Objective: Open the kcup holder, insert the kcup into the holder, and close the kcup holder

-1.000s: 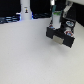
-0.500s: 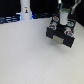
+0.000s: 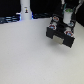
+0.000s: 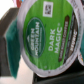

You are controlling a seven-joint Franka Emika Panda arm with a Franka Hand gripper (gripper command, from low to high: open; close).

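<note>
The kcup holder (image 3: 61, 36) is a black boxy block with grey panels, at the exterior view's upper right on the white table. My gripper (image 3: 64, 20) hangs right over its top, with the arm coming down from the frame's top edge. In the wrist view the kcup (image 4: 47, 35) fills the picture: a round green foil lid with white lettering, tilted, held very close to the camera. Dark parts of the holder (image 4: 10, 37) show behind it. My fingers are partly hidden by the pod.
A white bottle-like post (image 3: 25, 10) stands at the back, toward the exterior view's left. Dark equipment runs along the table's (image 3: 30, 55) far edge.
The arm has shifted slightly above the holder, with the kcup still in the gripper. The holder and the post have not moved.
</note>
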